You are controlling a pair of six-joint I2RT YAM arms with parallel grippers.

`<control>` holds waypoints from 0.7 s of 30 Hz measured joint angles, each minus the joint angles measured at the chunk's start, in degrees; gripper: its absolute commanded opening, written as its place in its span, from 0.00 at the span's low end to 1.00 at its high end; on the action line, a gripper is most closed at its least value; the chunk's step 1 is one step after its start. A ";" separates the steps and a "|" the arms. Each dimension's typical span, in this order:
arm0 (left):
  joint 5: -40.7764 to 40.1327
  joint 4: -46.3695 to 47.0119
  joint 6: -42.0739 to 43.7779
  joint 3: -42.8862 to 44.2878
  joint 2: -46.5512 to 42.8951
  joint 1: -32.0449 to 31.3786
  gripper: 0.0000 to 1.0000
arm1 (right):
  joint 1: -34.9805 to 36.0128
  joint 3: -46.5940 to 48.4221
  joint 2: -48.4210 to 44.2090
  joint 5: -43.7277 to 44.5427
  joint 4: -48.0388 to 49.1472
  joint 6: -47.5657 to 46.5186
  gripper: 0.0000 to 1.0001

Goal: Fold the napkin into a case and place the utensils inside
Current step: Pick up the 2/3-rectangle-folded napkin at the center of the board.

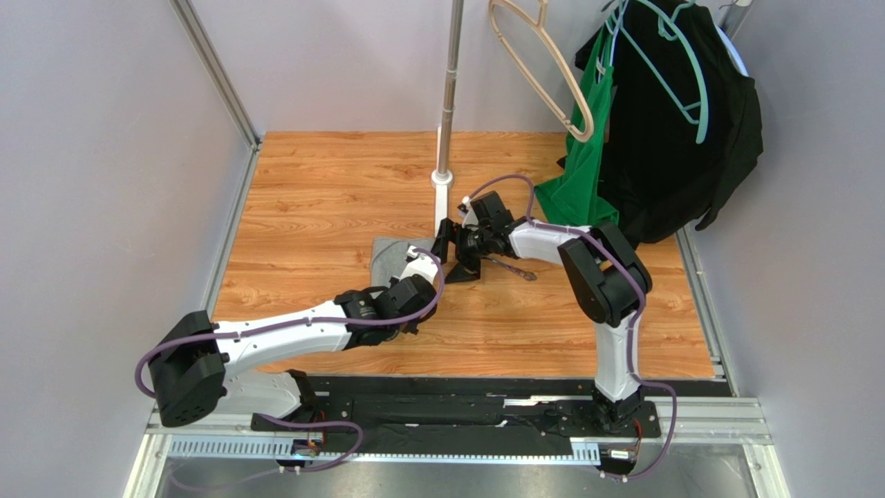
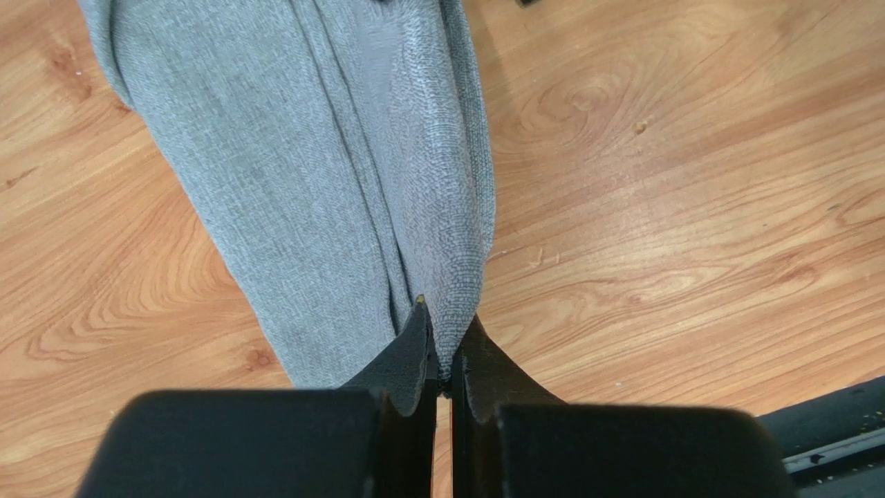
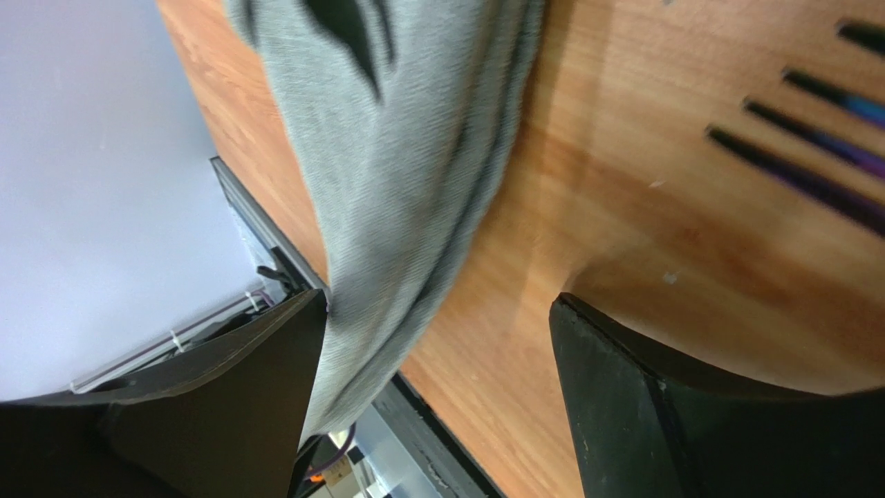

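From above, you see the grey napkin point(image 1: 390, 252) partly folded in the middle of the table point(image 1: 312, 197). Your left gripper point(image 1: 422, 257) and right gripper point(image 1: 454, 252) meet at its right side, and the fork point(image 1: 516, 271) is just right of them. In your left wrist view, the left gripper point(image 2: 443, 348) is pinched tight on the napkin's point(image 2: 312, 156) end. In your right wrist view, the right gripper point(image 3: 436, 394) is wide open, with the napkin point(image 3: 405, 156) close to one finger point(image 3: 239, 405).
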 measured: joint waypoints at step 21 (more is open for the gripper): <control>1.90 4.28 -4.94 -7.02 -6.23 0.00 0.00 | 0.76 12.20 10.91 -1.03 -0.74 -1.14 0.34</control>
